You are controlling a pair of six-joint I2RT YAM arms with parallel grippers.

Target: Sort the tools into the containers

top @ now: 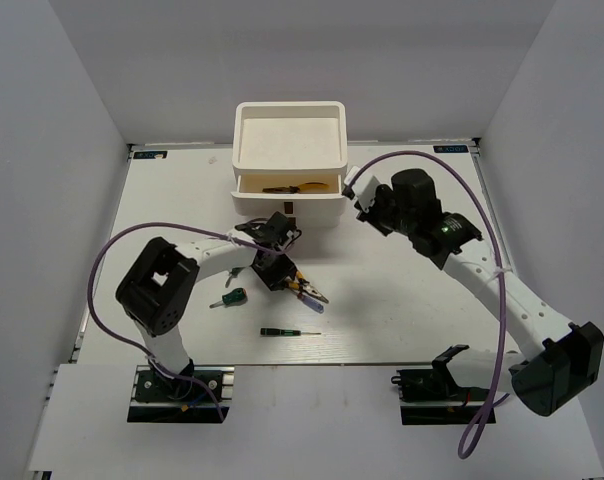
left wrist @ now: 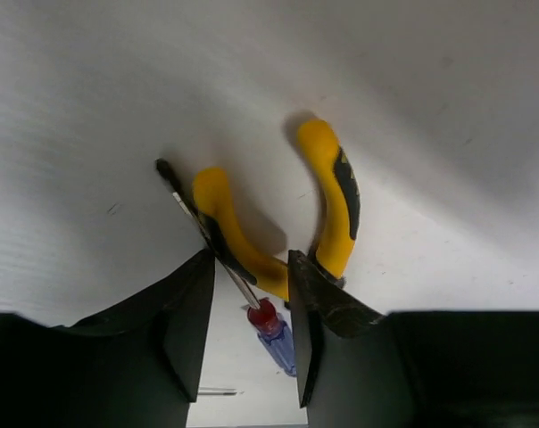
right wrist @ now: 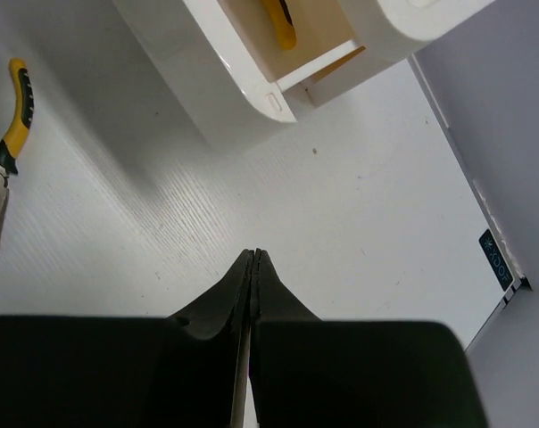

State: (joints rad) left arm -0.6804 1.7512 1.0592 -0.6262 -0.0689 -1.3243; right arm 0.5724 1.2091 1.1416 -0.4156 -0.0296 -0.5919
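The white organizer (top: pixel 287 150) stands at the back, its upper drawer pulled out with one yellow-handled pliers (top: pixel 292 188) inside. My left gripper (top: pixel 278 268) is open and low over the second yellow pliers (left wrist: pixel 334 201) and the slim red-blue screwdriver (left wrist: pixel 274 328). In the left wrist view its fingers (left wrist: pixel 185 312) straddle one pliers handle and the screwdriver shaft. My right gripper (top: pixel 358 190) is shut and empty beside the organizer's right front corner (right wrist: pixel 216 80). A green-handled screwdriver (top: pixel 230 298) and the thin precision screwdriver (top: pixel 282 331) lie on the table. The other green screwdriver is partly hidden under my left arm.
The second pliers also show at the left edge of the right wrist view (right wrist: pixel 6 134). A brown drawer tab (top: pixel 287 208) sticks out just behind my left wrist. Purple cables loop from both arms. White walls close in the table on three sides.
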